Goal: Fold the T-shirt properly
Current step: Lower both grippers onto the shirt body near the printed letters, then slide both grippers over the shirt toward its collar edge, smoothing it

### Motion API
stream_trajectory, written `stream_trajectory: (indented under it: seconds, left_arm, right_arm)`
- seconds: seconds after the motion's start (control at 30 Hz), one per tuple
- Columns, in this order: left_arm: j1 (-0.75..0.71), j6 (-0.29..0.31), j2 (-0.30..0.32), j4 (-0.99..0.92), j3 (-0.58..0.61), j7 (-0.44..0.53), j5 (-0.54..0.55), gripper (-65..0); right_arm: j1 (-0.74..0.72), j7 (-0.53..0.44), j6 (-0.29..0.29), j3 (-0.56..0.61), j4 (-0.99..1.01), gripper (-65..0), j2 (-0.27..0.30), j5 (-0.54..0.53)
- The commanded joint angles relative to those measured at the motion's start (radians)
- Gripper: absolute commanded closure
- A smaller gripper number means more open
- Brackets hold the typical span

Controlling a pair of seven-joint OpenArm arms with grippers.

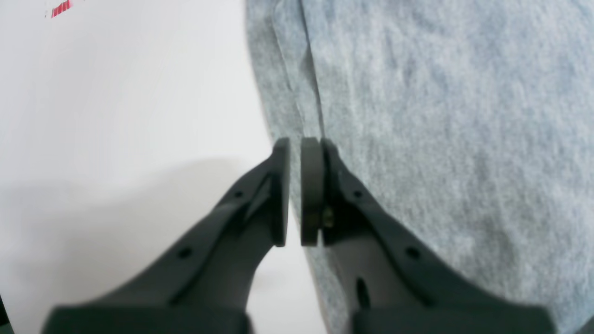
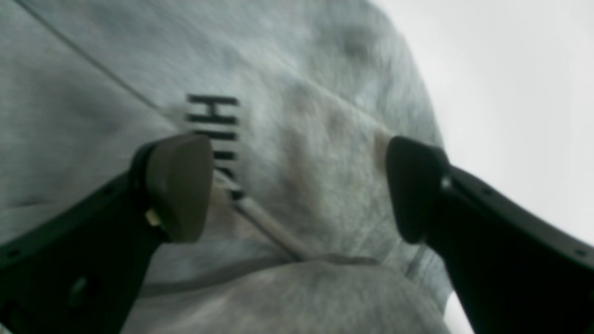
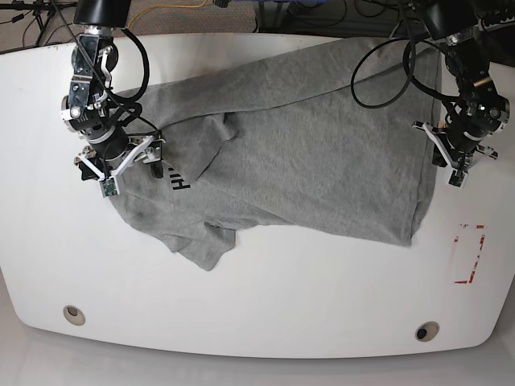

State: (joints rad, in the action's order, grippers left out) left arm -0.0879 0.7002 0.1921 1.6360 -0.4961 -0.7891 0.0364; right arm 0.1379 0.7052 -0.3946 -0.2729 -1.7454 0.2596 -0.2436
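Two dark jaws of the left gripper (image 1: 295,192) fill the lower part of the left wrist view, pressed nearly together with only a thin slit between them and no cloth visibly caught there; held right at the edge of the T-shirt (image 1: 441,139), grey fabric on one side, bare white worktop (image 1: 116,116) on the other, a seam line running up from the jaw tips, a scrap of red marking (image 1: 61,8) in the far corner. Seen next from the right wrist view: right gripper (image 2: 301,185) with jaws spread wide apart, nothing between them but the heather-grey cloth (image 2: 325,116) lying below, black printed letters (image 2: 216,134) partly hidden behind one pad, a folded ridge of fabric rising in the foreground. Finally, from the base view: T-shirt (image 3: 306,153) spread crumpled and skewed across the white worktop (image 3: 265,305), one sleeve bunched toward the near edge, lettering (image 3: 179,178) just beside the right gripper (image 3: 121,165) on the picture's left, left gripper (image 3: 455,157) at the shirt's opposite edge on the picture's right, a red outlined rectangle (image 3: 469,253) on the bare surface near it, two round fittings (image 3: 74,314) near the front rim.
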Motion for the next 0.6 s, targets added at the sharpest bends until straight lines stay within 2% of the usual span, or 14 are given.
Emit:
stream_trajectory:
  seconds: [0.0,0.1,0.27,0.57]
  left_arm:
    - [0.01,-0.002,0.008,0.042,-0.005,0.017,0.01,-7.4]
    - [0.01,-0.002,-0.009,0.063,-0.009,-0.014,0.01,-11.5]
    - [0.01,-0.002,-0.012,0.108,-0.009,-0.063,0.01,-13.1]
    - [0.01,-0.002,-0.013,0.132,-0.011,-0.074,0.01,-13.1]
  right_arm:
    - [0.032,-0.002,0.009,-0.052,-0.078,-56.0,0.005,-0.006]
    - [0.062,0.006,0.006,-0.122,-0.101,-56.0,-0.033,0.003]
    - [0.102,0.008,0.001,-0.228,-0.107,-56.1,-0.049,-0.004]
    - [0.154,0.006,0.0,-0.24,-0.069,-56.3,-0.052,-0.007]
